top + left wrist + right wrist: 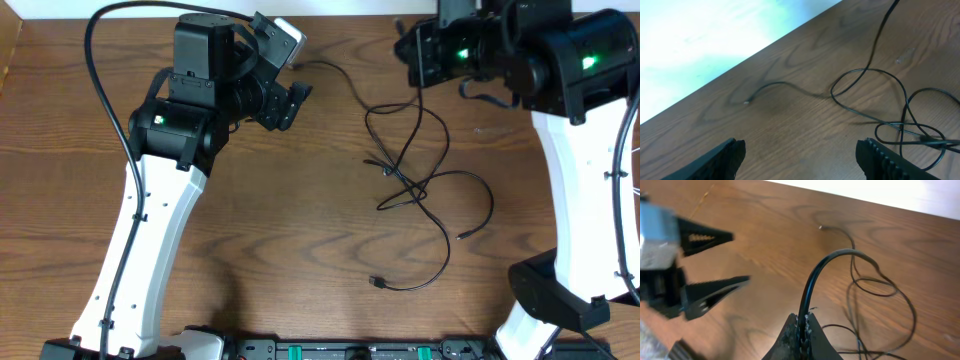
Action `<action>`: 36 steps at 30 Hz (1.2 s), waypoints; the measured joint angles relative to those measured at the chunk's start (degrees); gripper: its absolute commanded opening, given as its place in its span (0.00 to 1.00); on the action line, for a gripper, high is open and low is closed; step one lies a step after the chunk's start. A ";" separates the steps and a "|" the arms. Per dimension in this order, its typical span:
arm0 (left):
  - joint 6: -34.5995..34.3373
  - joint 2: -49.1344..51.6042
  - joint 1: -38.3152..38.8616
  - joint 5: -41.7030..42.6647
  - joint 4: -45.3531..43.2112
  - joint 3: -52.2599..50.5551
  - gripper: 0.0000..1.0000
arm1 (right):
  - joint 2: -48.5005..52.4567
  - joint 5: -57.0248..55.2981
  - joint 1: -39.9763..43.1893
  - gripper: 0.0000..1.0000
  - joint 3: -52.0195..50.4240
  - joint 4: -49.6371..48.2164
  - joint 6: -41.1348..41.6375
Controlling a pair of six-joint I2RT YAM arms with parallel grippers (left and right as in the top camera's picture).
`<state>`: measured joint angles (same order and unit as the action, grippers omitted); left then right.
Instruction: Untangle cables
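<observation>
Thin black cables (412, 185) lie tangled on the wooden table (300, 230), right of centre, with plug ends at the front (378, 283) and right (462, 237). One strand runs back left to an end (300, 66). A white cable just shows at the far right edge. My right gripper (407, 48) at the back is shut on a black cable (812, 280) that arcs up from the jaws (804, 326) and down to the tangle (880, 287). My left gripper (292, 102) is open and empty, above bare wood left of the tangle. Its jaws (800, 160) frame the table; the cables (900, 125) lie to their right.
The table's back edge (740, 62) runs close behind the cable end (746, 102). The left gripper's open fingers (707, 265) show at the left of the right wrist view. The thick robot cable (95, 60) loops at the back left.
</observation>
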<state>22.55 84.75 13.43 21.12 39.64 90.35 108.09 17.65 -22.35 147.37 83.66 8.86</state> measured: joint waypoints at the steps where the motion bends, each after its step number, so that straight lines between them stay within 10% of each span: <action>1: 0.00 0.00 0.00 0.02 0.00 0.00 0.76 | -0.04 0.39 -0.37 0.01 0.00 0.09 -0.28; 19: 0.00 0.00 0.00 0.00 0.00 0.00 0.76 | -0.04 3.67 -3.87 0.01 -0.02 13.44 -0.44; 36: 0.00 0.00 0.00 0.00 -0.07 0.00 0.76 | -0.04 -6.25 -1.97 0.01 -0.17 3.85 0.13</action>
<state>22.55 84.75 13.43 21.12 39.57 90.35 108.05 11.40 -24.32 147.20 87.50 8.99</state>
